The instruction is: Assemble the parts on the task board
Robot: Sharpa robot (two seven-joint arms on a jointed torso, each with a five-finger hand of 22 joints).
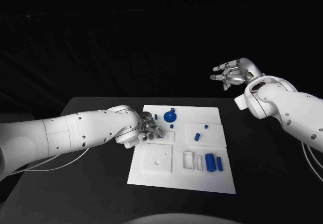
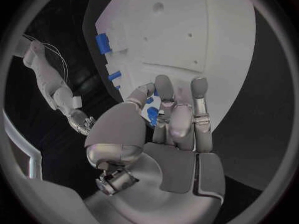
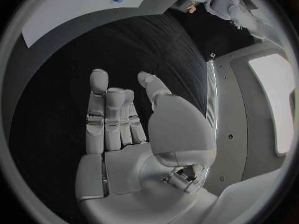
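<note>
While the right hand (image 1: 231, 74) hovers spread, the left hand (image 1: 149, 129) seemingly pinches a blue part (image 2: 152, 115) over the task board (image 1: 202, 182).

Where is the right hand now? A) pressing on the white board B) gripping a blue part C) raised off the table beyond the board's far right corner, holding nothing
C: the right hand hangs open, fingers apart, away from the white board.

Light: dim, dark surround | Brightest: task board (image 1: 180, 179) beside the left hand (image 1: 149, 128), evenly lit | Shadows: soft | Wrist views: circular, edges strongly bent, rims darkened | Blur: slight
</note>
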